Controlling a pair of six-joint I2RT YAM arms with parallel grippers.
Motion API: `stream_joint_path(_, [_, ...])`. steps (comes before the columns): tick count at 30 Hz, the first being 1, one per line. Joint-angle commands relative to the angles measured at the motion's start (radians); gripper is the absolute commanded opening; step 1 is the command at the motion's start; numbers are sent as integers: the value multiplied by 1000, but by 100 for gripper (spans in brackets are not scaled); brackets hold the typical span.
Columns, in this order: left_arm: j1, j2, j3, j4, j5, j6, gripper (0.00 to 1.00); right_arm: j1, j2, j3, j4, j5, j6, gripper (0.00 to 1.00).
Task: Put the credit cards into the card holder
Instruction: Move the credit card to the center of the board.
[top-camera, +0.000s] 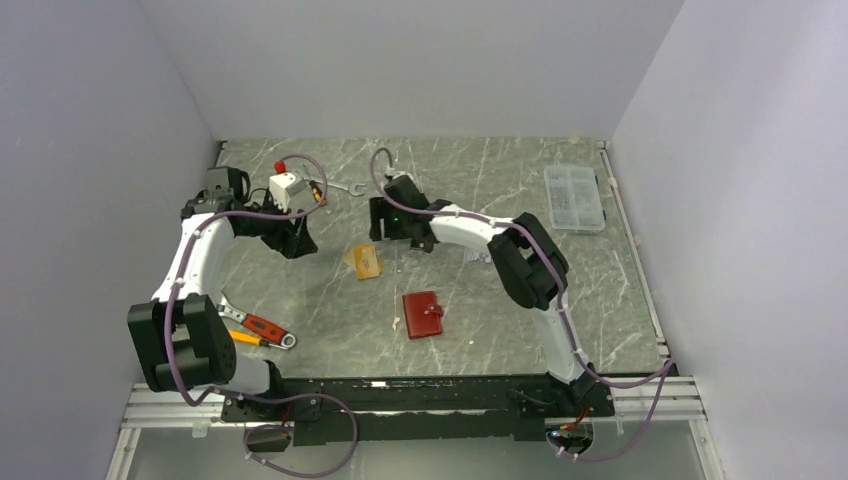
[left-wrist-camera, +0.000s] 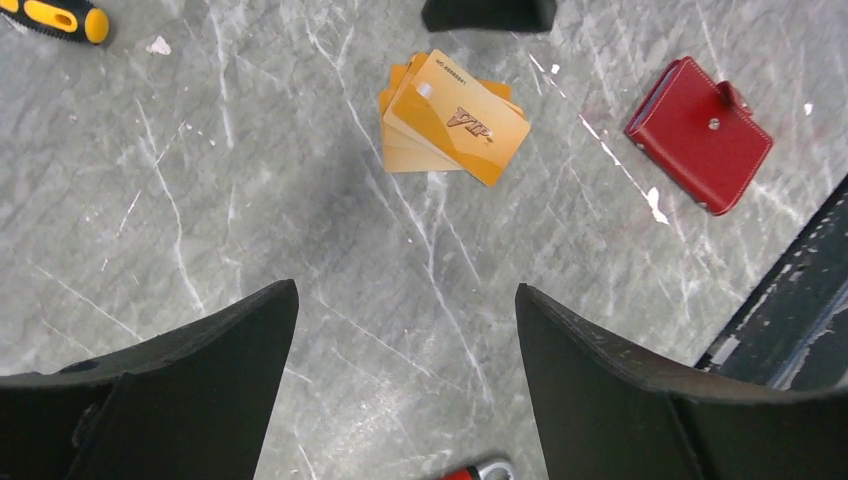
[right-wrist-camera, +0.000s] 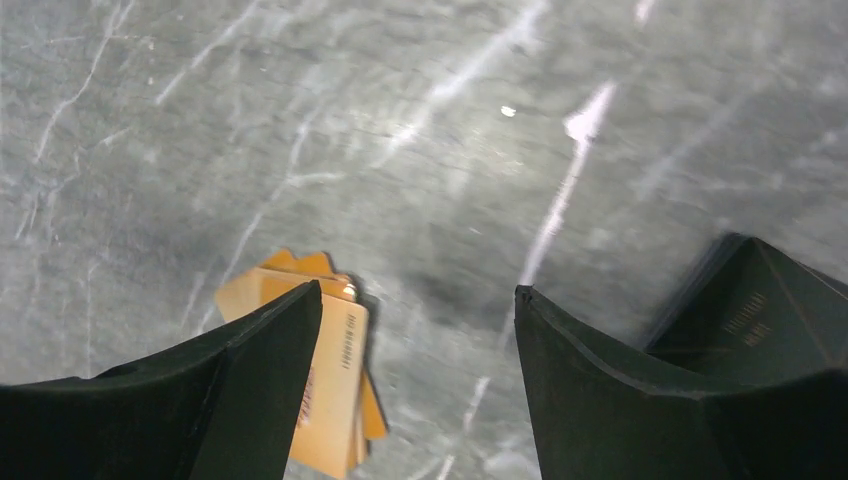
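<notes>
A fanned stack of orange credit cards (top-camera: 363, 262) lies flat on the marble table (top-camera: 480, 330), and shows clearly in the left wrist view (left-wrist-camera: 452, 125). The dark-red card holder (top-camera: 423, 315) lies shut with its snap tab fastened, nearer the arms and apart from the cards (left-wrist-camera: 700, 135). My left gripper (top-camera: 298, 243) hovers left of the cards, open, with only bare table between its fingers (left-wrist-camera: 407, 300). My right gripper (top-camera: 392, 238) hangs just right of the cards, open and holding nothing (right-wrist-camera: 418, 300). Its left finger hides part of the cards (right-wrist-camera: 335, 400).
A clear compartment box (top-camera: 574, 197) sits at the back right. A red-handled wrench (top-camera: 262, 328) and an orange-handled screwdriver (left-wrist-camera: 55, 18) lie at the left. A small silver spanner (top-camera: 345, 190) is behind the left gripper.
</notes>
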Motion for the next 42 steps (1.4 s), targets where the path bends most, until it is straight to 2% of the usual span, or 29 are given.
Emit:
stream_joint_path(1, [-48, 11, -28, 124, -39, 52, 85, -34, -69, -119, 131, -193, 100, 72])
stream_joint_path(8, [-218, 57, -113, 319, -160, 122, 84, -54, -65, -192, 230, -272, 167, 69])
stream_joint_path(15, [-283, 150, -119, 405, -201, 180, 82, -59, -65, -288, 329, -313, 253, 63])
stream_joint_path(24, [-389, 171, -191, 560, -346, 191, 78, -62, -102, -405, 425, -332, 326, 59])
stream_joint_path(34, [-433, 233, -173, 586, -452, 200, 77, -62, -87, -444, 509, -378, 392, 52])
stream_joint_path(42, [-472, 237, -192, 615, -503, 201, 76, -61, -89, -468, 526, -373, 400, 51])
